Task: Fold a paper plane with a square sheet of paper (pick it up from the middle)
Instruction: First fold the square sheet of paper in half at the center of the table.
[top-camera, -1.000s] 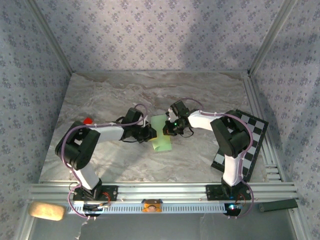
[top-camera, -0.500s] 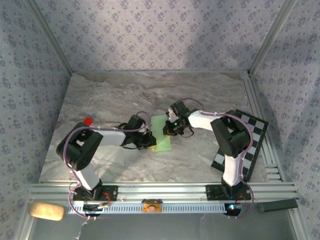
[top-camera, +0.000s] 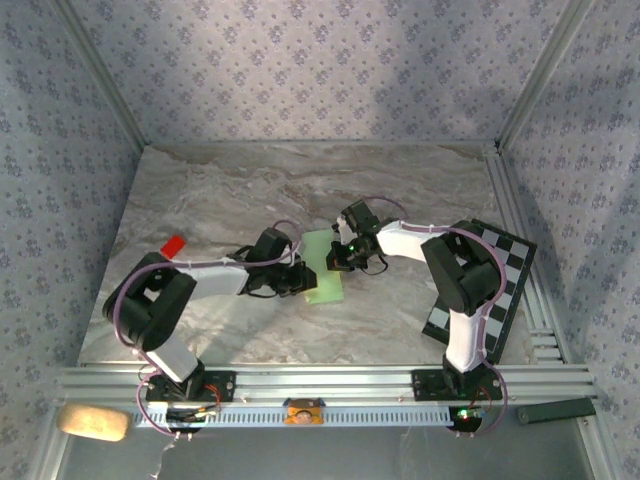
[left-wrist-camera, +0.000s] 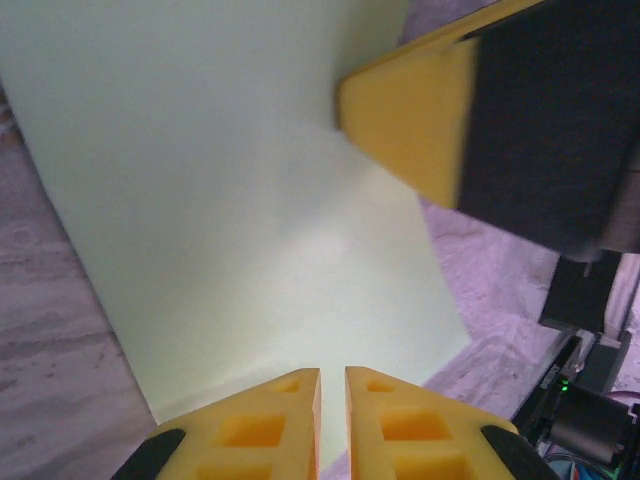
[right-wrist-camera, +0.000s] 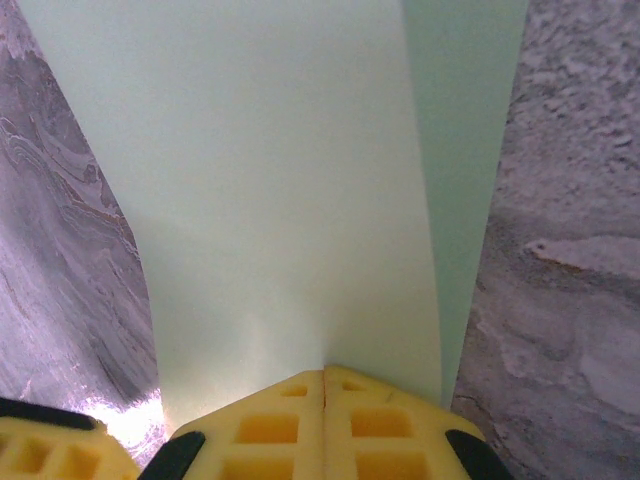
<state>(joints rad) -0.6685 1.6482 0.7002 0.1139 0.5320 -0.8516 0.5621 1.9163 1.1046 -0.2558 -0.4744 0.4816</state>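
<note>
The light green square sheet of paper lies folded over on the marble table between both grippers. The right wrist view shows its upper layer and a strip of the lower layer. My right gripper is shut on the sheet's right edge, fingers pressed together where the paper meets them. My left gripper sits low at the sheet's left edge; its fingertips stand a narrow gap apart over the paper's near edge, pinching nothing that I can see. The right gripper's finger reaches in over the paper.
A tiny red square piece lies just behind the left arm's elbow. The black-and-white checkered board leans at the table's right edge behind the right arm. A beige pad and a dark bar lie off the table's front.
The left arm has swung its elbow leftwards, uncovering the red piece, and its gripper has slid a little nearer along the sheet's left edge. The right arm and paper have hardly moved.
</note>
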